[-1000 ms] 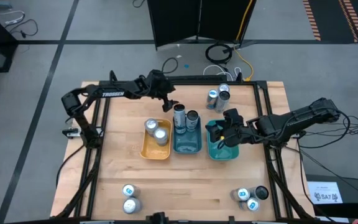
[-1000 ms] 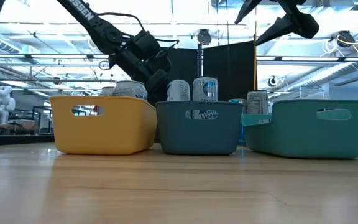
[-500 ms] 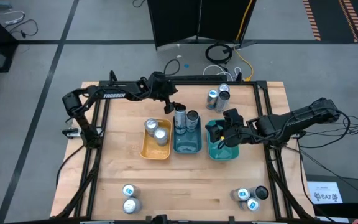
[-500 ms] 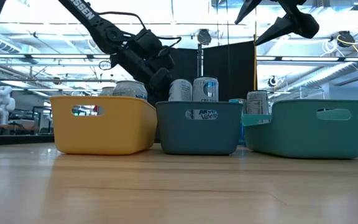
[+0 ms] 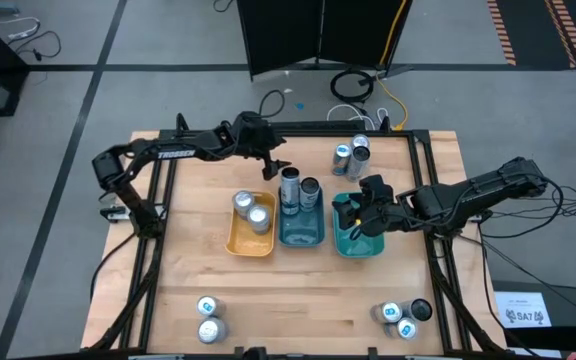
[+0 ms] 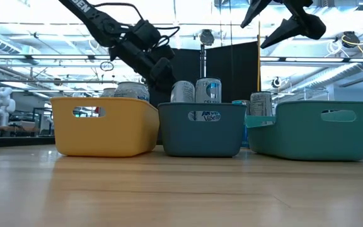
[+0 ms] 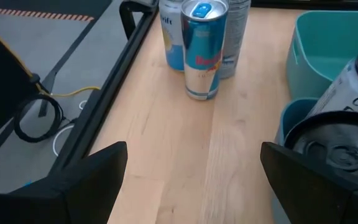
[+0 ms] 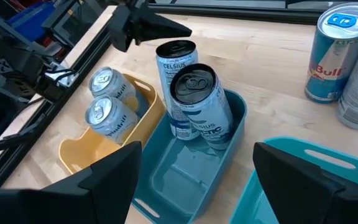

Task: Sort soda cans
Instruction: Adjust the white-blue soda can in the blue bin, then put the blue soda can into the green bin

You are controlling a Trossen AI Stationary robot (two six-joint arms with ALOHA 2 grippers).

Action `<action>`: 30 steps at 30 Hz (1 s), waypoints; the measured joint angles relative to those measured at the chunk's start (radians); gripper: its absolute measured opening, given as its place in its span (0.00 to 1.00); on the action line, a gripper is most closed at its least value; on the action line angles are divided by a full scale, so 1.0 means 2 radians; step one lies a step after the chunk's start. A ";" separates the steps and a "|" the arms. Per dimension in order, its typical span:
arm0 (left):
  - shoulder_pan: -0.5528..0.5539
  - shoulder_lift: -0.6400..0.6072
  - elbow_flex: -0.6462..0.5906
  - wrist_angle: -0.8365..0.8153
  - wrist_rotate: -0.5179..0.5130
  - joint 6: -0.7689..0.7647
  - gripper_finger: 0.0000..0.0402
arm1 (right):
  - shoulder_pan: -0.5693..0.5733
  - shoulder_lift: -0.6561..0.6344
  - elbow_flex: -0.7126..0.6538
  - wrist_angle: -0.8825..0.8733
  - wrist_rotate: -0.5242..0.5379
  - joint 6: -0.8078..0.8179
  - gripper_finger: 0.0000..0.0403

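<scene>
Since a second ago the left gripper (image 5: 271,166) has risen slightly behind the dark blue plastic tray (image 5: 301,228); its fingers spread wide, holding nothing. Two silver "CELSIUS" soda cans (image 8: 190,99) stand in that tray, their lower halves hidden by its wall. The right gripper (image 5: 355,217) hovers over the teal plastic tray (image 5: 359,246), fingers wide, empty. A blue-and-silver "Red Bull" can (image 7: 201,46) stands on the table.

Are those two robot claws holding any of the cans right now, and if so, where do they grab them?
No. The left gripper is open and empty beside the cans in the middle tray; the right gripper is open and empty above the teal tray.
</scene>
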 joint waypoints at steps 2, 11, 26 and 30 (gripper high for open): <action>-0.002 -0.004 0.000 -0.004 0.002 0.000 0.94 | 0.000 0.000 0.000 0.000 0.000 0.000 0.74; -0.016 -0.006 0.001 -0.015 0.001 0.000 0.94 | 0.000 0.000 0.000 0.000 0.000 0.000 0.74; -0.038 -0.039 0.000 -0.055 0.003 0.000 0.94 | 0.000 0.000 0.000 0.000 -0.002 0.000 0.74; -0.040 -0.046 0.000 -0.050 -0.001 0.001 0.94 | 0.000 0.000 0.000 0.000 -0.002 0.000 0.74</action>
